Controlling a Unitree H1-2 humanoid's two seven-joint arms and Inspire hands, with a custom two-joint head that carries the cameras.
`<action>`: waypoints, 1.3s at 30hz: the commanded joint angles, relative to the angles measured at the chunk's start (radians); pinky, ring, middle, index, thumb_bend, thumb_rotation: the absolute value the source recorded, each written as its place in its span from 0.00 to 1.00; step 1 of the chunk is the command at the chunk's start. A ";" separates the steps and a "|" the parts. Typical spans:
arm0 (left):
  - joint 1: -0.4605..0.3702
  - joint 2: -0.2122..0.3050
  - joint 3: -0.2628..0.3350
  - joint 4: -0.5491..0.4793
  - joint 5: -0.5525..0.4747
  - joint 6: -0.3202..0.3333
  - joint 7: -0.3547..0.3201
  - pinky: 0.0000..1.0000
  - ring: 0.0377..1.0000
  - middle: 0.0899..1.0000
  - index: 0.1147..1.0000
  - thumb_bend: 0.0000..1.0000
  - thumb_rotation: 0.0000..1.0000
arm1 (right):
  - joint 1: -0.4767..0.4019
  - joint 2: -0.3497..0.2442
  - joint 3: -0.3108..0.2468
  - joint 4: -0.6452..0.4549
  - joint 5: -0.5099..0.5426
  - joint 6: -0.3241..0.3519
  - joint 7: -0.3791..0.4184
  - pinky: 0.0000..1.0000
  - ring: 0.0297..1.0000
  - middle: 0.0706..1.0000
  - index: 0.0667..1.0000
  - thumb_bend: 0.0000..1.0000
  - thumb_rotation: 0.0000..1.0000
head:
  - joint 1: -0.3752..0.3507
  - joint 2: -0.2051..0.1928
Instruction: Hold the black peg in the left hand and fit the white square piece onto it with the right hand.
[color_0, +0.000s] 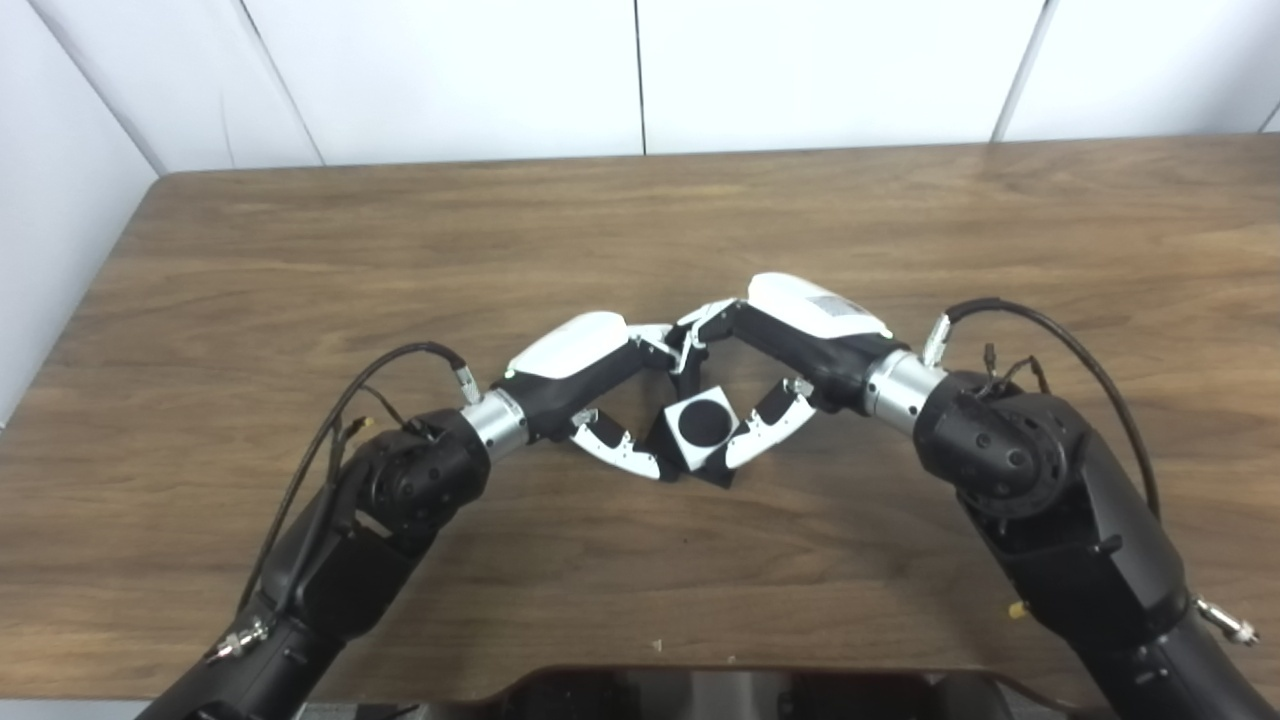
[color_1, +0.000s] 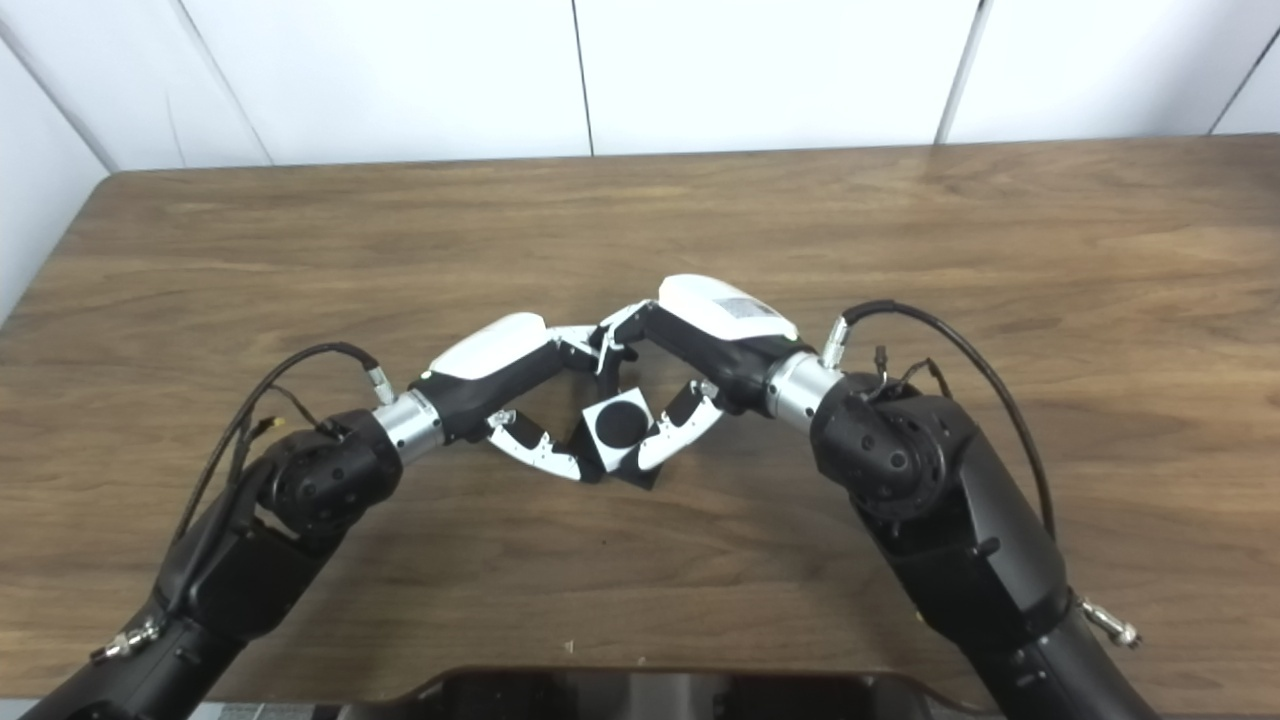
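Both hands meet over the middle of the wooden worktop (color_0: 300, 250). The left hand (color_0: 590, 385) and right hand (color_0: 790, 350) each pinch the white square piece (color_0: 700, 430), which sits on the black peg (color_0: 703, 422) showing through its hole. Both views show the same.

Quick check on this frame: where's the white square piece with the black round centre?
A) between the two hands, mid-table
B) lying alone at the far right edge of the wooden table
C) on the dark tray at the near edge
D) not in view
A: the white square piece with the black round centre sits between the left hand and the right hand, with fingertips of both at its sides, over the brown wooden table.
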 joint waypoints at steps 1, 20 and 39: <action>0.022 0.005 -0.037 0.010 0.053 0.028 -0.054 0.93 0.93 0.86 0.42 0.52 0.08 | -0.032 0.007 -0.006 -0.008 0.005 -0.016 -0.019 0.88 0.88 0.80 0.44 0.52 0.14 | 0.000 0.002; 0.015 0.011 -0.033 0.016 0.039 0.030 -0.055 0.91 0.92 0.86 0.42 0.52 0.08 | -0.029 -0.017 0.006 0.009 -0.024 0.039 0.021 0.87 0.91 0.94 0.92 0.93 0.29 | -0.004 0.002; 0.018 0.011 -0.031 0.016 0.037 0.032 -0.054 0.90 0.92 0.86 0.42 0.52 0.08 | -0.027 -0.032 -0.033 -0.002 -0.008 0.025 -0.011 0.85 0.91 0.94 0.89 0.95 0.33 | -0.011 0.000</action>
